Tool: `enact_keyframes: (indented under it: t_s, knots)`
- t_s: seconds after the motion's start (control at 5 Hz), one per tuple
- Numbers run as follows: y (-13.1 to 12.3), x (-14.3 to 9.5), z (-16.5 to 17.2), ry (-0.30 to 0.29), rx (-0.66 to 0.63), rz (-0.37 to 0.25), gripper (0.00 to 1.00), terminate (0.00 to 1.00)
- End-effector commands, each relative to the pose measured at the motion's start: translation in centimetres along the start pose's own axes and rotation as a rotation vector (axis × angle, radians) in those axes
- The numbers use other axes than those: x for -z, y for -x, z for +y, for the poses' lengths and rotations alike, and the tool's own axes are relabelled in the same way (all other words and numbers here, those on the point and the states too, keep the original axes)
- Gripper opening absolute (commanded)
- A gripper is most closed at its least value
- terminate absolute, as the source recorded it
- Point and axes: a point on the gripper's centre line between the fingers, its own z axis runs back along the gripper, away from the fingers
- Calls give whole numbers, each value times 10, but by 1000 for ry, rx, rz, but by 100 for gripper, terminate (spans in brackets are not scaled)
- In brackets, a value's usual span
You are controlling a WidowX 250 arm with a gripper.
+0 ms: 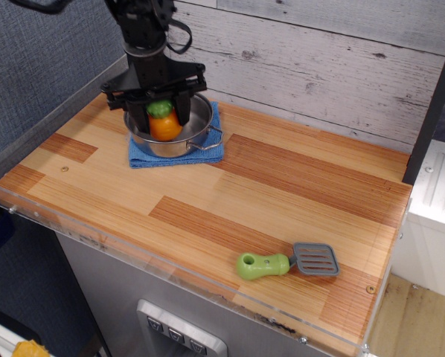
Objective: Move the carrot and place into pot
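Note:
The carrot is a stubby orange toy with a green leafy top. It hangs green end up between the fingers of my black gripper, which is shut on it. The carrot is low over the inside of the shiny steel pot. I cannot tell whether it touches the pot's bottom. The pot stands on a blue cloth at the back left of the wooden counter. A wire loop handle sticks out on the pot's right side.
A green-handled grey spatula lies near the front right of the counter. A clear plastic lip runs along the counter's front and right edges. A plank wall rises behind the pot. A white cabinet stands at the right.

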Motion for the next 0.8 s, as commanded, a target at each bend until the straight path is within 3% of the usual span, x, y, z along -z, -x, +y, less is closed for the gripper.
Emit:
enact_keyframes:
  t_s: [0.0,0.2,0.6]
  knots:
    - [-5,17,-10,1,-16,5,0,0]
    - [-2,23,-6,0,-35,50,100,0]
    - [-2,13,-5,12,-53,49,100,0]
